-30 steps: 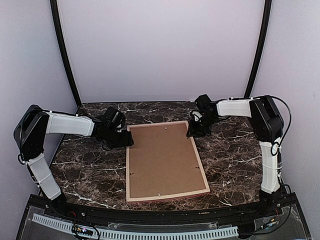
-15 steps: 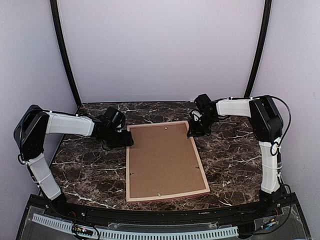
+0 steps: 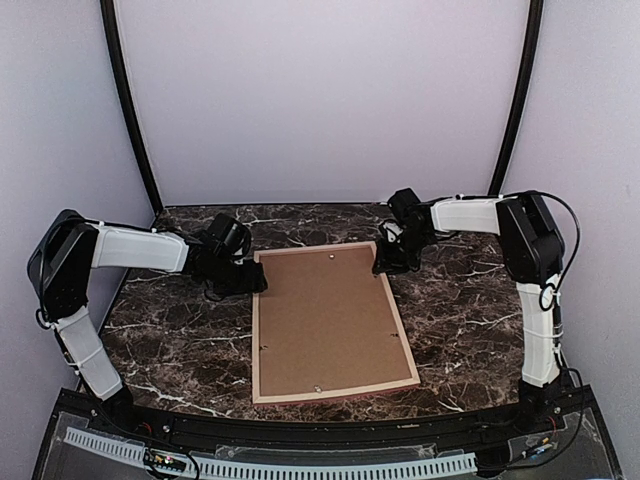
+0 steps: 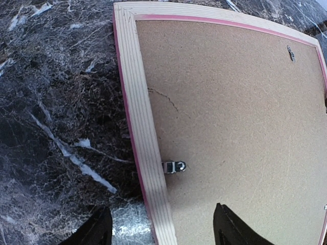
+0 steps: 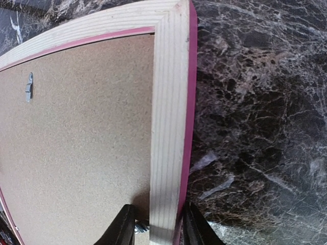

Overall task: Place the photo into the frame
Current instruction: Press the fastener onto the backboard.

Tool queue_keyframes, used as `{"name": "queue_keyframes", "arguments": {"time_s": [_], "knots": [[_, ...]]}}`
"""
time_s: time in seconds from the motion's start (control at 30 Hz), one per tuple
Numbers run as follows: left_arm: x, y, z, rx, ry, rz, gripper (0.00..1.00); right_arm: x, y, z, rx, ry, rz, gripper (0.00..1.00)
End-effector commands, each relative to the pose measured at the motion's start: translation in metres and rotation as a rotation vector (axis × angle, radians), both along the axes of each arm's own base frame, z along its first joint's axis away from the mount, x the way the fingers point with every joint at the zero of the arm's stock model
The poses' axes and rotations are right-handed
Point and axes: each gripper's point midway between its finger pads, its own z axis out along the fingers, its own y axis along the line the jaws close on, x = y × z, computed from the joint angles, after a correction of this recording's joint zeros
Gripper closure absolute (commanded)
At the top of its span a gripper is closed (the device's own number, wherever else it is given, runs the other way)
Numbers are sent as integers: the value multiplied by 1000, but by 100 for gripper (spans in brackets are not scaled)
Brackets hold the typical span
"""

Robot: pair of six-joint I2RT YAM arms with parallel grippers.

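Note:
The pink-red frame (image 3: pixel 256 330) lies face down in the middle of the table, its tan wood back up. A brown backing board (image 3: pixel 325 315) fills it. The photo is hidden. My left gripper (image 3: pixel 254 281) is open and straddles the frame's left rail (image 4: pixel 138 117) near the far corner, one finger (image 4: pixel 99 232) over the table and the other over the board (image 4: pixel 235 112). My right gripper (image 3: pixel 381 268) is part open and closing on the right rail (image 5: pixel 168 102) near the far right corner, with its fingers (image 5: pixel 191 227) close on both sides.
A small metal turn clip (image 4: pixel 173 166) sits on the left rail's inner edge. A hanger tab (image 5: pixel 29 86) is on the board near the far edge. The dark marble table (image 3: pixel 470 300) lies around the frame, with walls on three sides.
My right gripper has edged slightly left along the frame's far right corner. The frame and the left arm have not visibly moved.

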Motion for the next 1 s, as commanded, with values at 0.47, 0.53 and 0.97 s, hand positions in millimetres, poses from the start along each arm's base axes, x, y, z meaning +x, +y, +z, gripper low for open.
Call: {"name": "queue_keyframes", "arguments": {"time_s": [0.47,0.53,0.97], "knots": [[-1,4,7,4,-26,-10,30,-28,-18,-52,-113,125,-27,85],[-1,4,7,9,-27,-10,30,-27,-17,-53,-110,128,-17,87],[-2,11,5,39,-34,0,30,-19,0,-48,74,166,183,89]]}}
